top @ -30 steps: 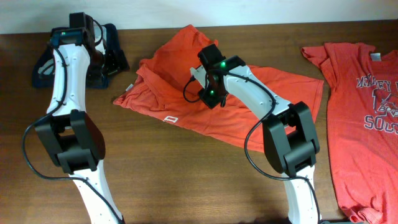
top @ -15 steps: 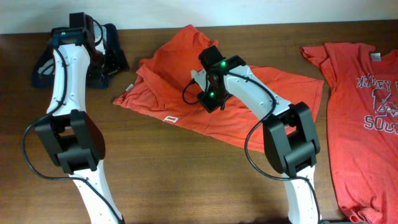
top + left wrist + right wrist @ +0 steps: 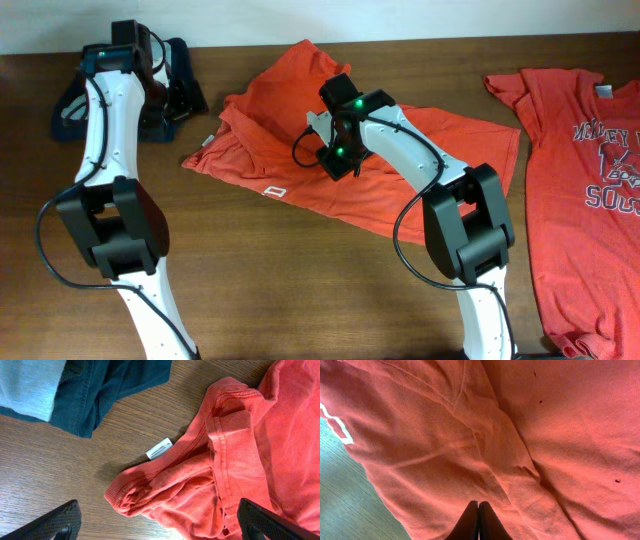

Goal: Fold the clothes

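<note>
Orange-red shirt (image 3: 270,110) crumpled, soft creases, on wood-grain table (image 3: 300,290).

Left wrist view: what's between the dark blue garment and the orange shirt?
Bare wood table, plus a small white tag at the edge of the shirt. Left wrist view shows it.

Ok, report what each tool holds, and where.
Nothing visibly. The left tool stands open above an edge of the crumpled orange shirt; the right tool is shut over its middle, no cloth between its tips.
</note>
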`<state>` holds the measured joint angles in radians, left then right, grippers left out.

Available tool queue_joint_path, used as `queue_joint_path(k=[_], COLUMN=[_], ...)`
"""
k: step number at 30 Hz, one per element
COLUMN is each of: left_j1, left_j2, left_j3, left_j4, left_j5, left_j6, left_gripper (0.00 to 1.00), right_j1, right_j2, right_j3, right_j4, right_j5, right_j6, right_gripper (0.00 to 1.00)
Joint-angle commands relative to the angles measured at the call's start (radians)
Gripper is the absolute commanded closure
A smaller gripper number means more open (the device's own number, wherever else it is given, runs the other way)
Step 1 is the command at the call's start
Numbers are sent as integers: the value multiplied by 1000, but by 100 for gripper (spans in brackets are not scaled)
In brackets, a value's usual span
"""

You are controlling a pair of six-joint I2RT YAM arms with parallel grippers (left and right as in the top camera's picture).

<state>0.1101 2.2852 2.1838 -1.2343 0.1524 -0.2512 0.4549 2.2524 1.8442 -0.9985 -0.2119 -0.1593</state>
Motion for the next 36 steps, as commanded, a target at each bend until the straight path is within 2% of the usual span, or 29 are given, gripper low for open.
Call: queue_joint_path(k=[1,24,36], left_j1=[-3,-3,-3], left_j2=[-34,-34,-34], left_j3=[12,12,12], left_j4=[-1,-1,-1], left_j5=[-4,-4,-4], left_j6=[6,6,6], left_gripper=[1,1,1], right_j1=[4,4,4], right_j2=[-20,-20,-10], right_j3=[-12,-68,-68], right_j4=[0,-5,74], right_j5=[-18,-17,-13], right_j6=[19,19,19], right_gripper=[94,94,94])
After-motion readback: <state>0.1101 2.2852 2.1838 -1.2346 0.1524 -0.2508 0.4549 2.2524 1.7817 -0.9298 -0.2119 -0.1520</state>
